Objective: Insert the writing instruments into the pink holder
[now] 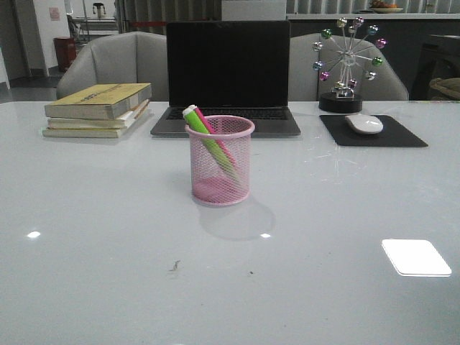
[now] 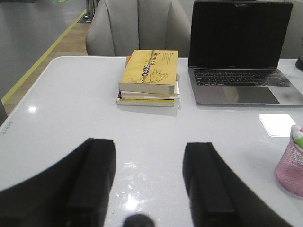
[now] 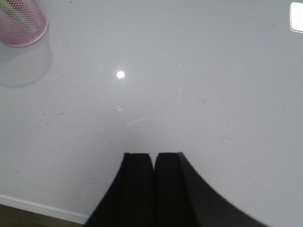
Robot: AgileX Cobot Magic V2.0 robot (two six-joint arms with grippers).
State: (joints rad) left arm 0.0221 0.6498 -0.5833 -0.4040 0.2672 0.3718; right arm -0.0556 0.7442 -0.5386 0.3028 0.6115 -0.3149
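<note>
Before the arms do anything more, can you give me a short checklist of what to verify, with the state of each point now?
1. Green marker inside the pink holder: ok, it leans against the rim, cap up.
2. Pink marker inside the holder: ok, it sits beside the green one.
3. Holder upright on the table: ok.
4. Left gripper free: ok, fingers apart, nothing between them.
5. Right gripper free: ok, fingers closed together, holding nothing.
6. No marker left lying on the table: ok in the front view; any area outside the views, cannot tell.
</note>
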